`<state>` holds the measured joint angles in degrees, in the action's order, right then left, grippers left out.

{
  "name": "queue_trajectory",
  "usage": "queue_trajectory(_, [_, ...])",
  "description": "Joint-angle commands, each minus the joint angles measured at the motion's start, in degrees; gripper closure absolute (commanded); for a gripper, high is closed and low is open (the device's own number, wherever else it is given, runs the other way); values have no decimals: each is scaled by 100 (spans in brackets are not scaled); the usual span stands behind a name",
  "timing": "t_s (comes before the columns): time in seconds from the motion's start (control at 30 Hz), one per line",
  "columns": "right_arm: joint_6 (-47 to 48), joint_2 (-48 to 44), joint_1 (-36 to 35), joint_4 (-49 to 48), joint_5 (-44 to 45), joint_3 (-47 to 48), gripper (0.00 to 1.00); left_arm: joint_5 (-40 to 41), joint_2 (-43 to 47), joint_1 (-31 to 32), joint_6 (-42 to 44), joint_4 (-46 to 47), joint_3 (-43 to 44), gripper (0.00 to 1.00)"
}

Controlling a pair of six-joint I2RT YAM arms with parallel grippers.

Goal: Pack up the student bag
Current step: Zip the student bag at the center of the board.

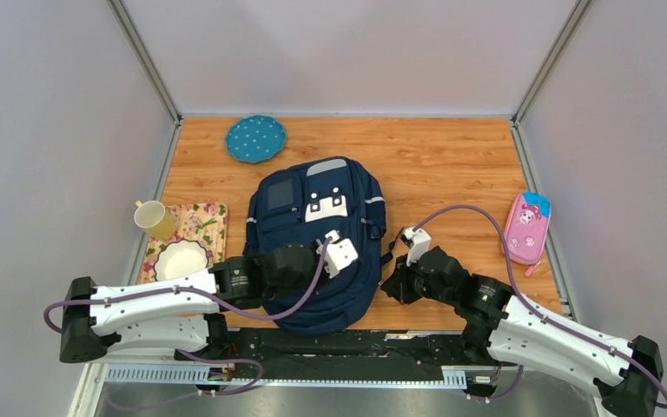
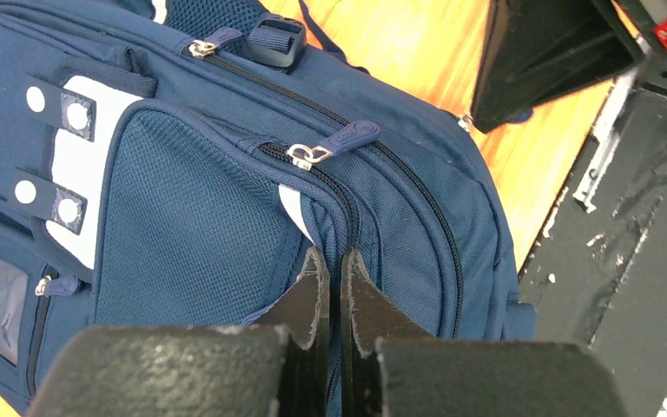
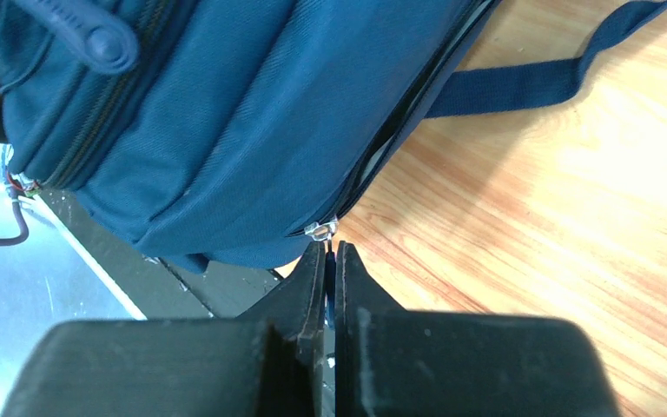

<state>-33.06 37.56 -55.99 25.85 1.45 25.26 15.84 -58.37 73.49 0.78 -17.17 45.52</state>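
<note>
Navy student bag (image 1: 278,221) lies directly ahead of both sets of jaws. Left gripper (image 2: 334,261) closed, tips against the front pocket (image 2: 191,217) edge (fabric pinched? cannot tell). Right gripper (image 3: 330,252) clamped on blue zip tab (image 3: 330,276), metal slider (image 3: 321,230) just beyond its tips.

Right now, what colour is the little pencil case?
Pink. The pencil case shows best in the top external view.

From above, your left arm (image 1: 156,300) covers the lower middle of the student bag (image 1: 274,228), and its fingertips are out of sight. In the right wrist view the bag runs off the top and left edges. You cannot tell what the thin blue sliver between the right gripper (image 3: 330,269) fingers is.
</note>
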Motion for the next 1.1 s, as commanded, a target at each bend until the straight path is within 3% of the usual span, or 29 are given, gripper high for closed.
queue_trajectory(0.0, [177,-56,0,-220,698,164,100,-660,668,7,397,117,-69,100])
queue_trajectory(0.27, [317,-416,9,-695,742,93,100,-810,1213,-11,362,-208,-166,100])
queue_trajectory(0.73, [388,269,175,-1442,1489,102,100,-1399,1205,-28,291,-313,27,100])
queue_trajectory(1.07, [432,638,430,-1705,1287,190,100,-1408,1258,-19,274,-340,54,100])
